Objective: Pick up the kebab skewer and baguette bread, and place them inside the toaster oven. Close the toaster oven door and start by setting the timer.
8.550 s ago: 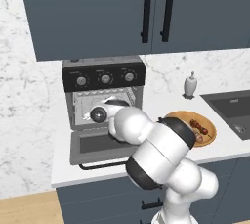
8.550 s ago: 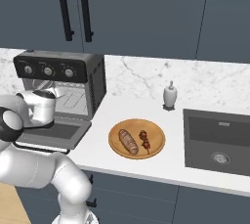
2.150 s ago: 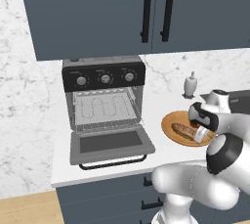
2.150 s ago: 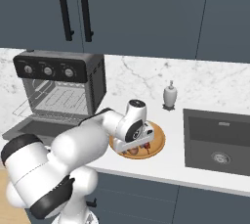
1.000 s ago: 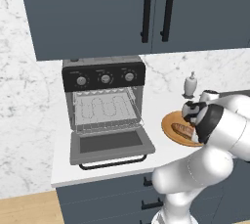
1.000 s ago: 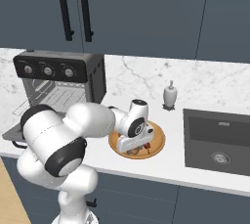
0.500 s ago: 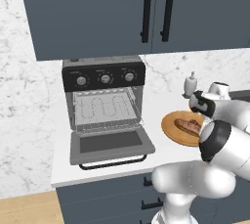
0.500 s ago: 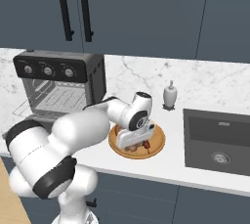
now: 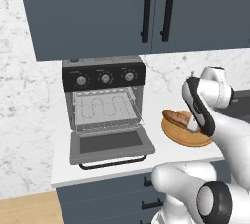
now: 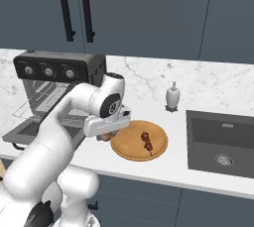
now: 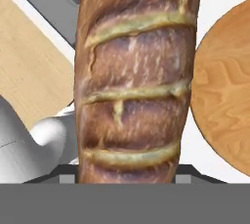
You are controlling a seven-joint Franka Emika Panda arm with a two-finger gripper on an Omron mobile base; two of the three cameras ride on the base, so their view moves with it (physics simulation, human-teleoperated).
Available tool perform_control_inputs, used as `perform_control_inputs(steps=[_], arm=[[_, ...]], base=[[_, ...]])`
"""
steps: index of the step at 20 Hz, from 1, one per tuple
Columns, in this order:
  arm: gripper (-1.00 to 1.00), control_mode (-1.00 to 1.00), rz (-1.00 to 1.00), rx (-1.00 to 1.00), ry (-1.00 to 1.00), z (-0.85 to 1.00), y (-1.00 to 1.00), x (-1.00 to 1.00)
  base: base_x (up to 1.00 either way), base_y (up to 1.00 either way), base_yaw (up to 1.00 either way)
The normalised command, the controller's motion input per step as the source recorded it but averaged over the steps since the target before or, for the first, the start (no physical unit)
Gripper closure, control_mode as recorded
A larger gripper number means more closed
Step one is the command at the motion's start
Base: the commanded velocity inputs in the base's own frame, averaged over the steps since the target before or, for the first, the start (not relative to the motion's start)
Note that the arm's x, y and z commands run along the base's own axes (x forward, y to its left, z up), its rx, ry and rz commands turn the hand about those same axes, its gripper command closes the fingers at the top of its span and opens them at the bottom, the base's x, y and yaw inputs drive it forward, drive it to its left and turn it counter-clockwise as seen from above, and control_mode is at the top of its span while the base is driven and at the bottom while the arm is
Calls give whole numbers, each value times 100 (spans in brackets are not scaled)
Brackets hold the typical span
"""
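I have the gripper (image 10: 105, 136) clamped on the baguette bread (image 11: 134, 78). In the hand view the loaf runs up the middle of the frame from the bottom edge, its scored crust close to the lens, with the round wooden plate (image 11: 222, 91) off to the right. In the left base view the loaf (image 9: 178, 117) shows at centre right, over the far-left part of the plate (image 9: 183, 135), with the hand just to its right. I cannot tell whether it is clear of the plate. In the right base view the kebab skewer (image 10: 147, 141) lies on the plate (image 10: 134, 146) at centre frame, to the right of the hand. The toaster oven (image 9: 104, 96) stands at centre left of the left base view, its toaster oven door (image 9: 110, 145) dropped open toward me and the wire rack (image 9: 104, 110) showing inside.
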Motion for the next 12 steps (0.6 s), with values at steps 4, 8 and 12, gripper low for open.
perform_control_inputs(steps=[4,8,12], arm=[[100,-100,-10,-3,-2,64,100,-6],[100,-100,-14,0,0,42,100,3],[100,-100,-27,0,0,13,100,18]], base=[[0,0,0],[0,0,0],[0,0,0]])
